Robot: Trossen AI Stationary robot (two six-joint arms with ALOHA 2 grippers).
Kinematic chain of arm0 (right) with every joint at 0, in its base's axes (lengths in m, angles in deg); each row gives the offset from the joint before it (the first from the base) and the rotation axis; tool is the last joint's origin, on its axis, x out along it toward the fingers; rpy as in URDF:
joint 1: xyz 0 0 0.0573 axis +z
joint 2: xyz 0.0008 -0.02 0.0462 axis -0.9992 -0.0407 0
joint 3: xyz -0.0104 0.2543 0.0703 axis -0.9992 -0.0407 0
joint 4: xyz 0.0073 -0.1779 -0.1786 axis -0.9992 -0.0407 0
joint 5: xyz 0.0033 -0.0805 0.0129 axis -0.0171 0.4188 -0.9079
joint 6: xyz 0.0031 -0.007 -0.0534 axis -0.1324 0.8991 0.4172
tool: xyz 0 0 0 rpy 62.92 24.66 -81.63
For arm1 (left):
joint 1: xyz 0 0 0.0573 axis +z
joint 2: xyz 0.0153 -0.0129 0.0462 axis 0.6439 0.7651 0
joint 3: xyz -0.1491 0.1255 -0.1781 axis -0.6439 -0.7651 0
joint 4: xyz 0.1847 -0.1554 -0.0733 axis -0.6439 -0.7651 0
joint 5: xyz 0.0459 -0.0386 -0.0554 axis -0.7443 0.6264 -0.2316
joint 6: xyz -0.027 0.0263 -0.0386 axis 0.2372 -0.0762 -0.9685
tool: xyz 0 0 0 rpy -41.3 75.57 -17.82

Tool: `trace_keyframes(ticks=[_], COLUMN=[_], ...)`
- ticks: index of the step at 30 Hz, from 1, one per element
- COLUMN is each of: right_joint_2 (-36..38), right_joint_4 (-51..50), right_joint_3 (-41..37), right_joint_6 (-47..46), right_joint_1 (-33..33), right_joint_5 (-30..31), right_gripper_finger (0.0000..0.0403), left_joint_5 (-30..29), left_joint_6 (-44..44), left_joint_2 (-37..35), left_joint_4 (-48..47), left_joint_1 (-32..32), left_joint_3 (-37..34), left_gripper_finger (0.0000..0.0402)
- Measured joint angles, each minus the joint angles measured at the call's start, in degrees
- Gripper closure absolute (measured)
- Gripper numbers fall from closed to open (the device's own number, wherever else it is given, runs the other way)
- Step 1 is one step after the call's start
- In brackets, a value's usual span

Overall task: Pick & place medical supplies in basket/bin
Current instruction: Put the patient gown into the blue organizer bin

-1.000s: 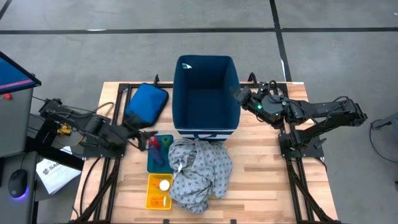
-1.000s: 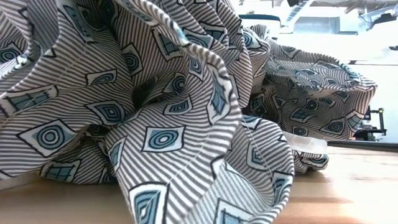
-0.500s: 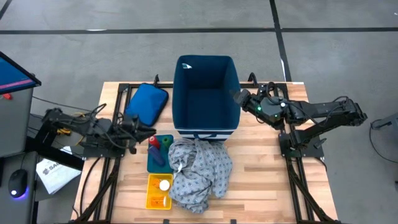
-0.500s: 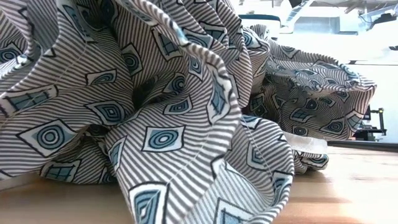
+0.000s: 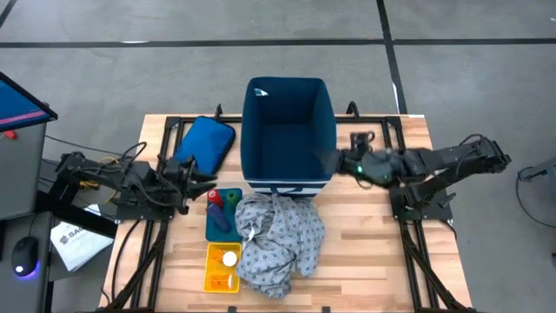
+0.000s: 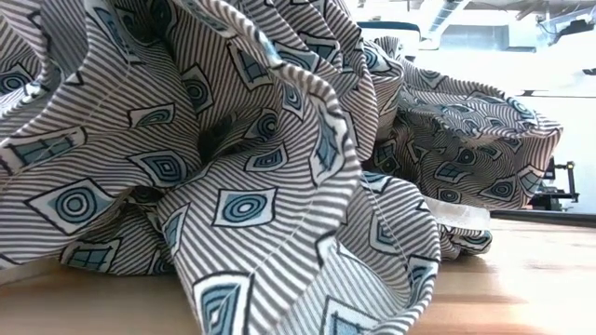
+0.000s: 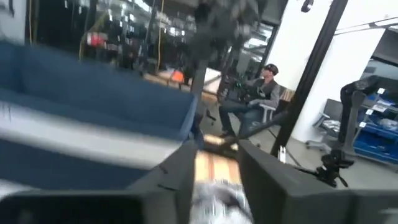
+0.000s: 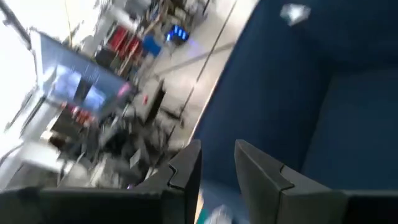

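Note:
The tall navy bin (image 5: 289, 130) stands at the table's far middle. The grey patterned gown (image 5: 278, 239) lies crumpled on the table just in front of it and fills the low view (image 6: 233, 167). A teal tray (image 5: 228, 224) holds a red cylinder (image 5: 214, 198), a green one (image 5: 233, 199) and a dark-blue one. In a yellow tray (image 5: 211, 276) lies a white-capped bottle (image 5: 228, 258). My left gripper (image 5: 198, 178) hovers open and empty just left of the teal tray (image 7: 217, 177). My right gripper (image 5: 328, 161) is open and empty beside the bin's right wall (image 8: 217, 177).
A flat blue padded pouch (image 5: 206, 143) lies left of the bin, close to my left arm. Bare wood (image 5: 373, 252) shows right of the gown. Black frame rails run along both table sides. A seated person shows in the room beyond (image 7: 264, 93).
My left gripper has risen a little beside the red cylinder in the teal tray; the cylinder stays in the tray. My right gripper has swung from the bin's right rim toward the near edge, along the bin's right wall.

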Motion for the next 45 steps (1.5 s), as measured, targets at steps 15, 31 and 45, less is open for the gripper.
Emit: trace_keyframes(ticks=[15, 31, 45], right_joint_2=[-19.9, -41.3, -54.0], right_joint_4=[-12.6, -34.9, -32.1], right_joint_3=[15.0, 38.6, 38.9], right_joint_6=[4.9, 8.1, 3.2], right_joint_1=[8.9, 9.3, 11.2], right_joint_5=[-17.9, -34.9, -28.2], right_gripper_finger=[0.0303, 0.0167, 0.0152], left_joint_5=[-8.3, -1.3, 3.7], left_joint_6=[14.5, 10.8, 6.3], left_joint_2=[1.4, 1.4, 1.4], left_joint_4=[-10.9, -11.3, -11.8], left_joint_1=[0.2, 0.2, 0.2], left_joint_3=[12.2, 12.2, 12.2], left_gripper_finger=[0.0184, 0.0183, 0.0183])
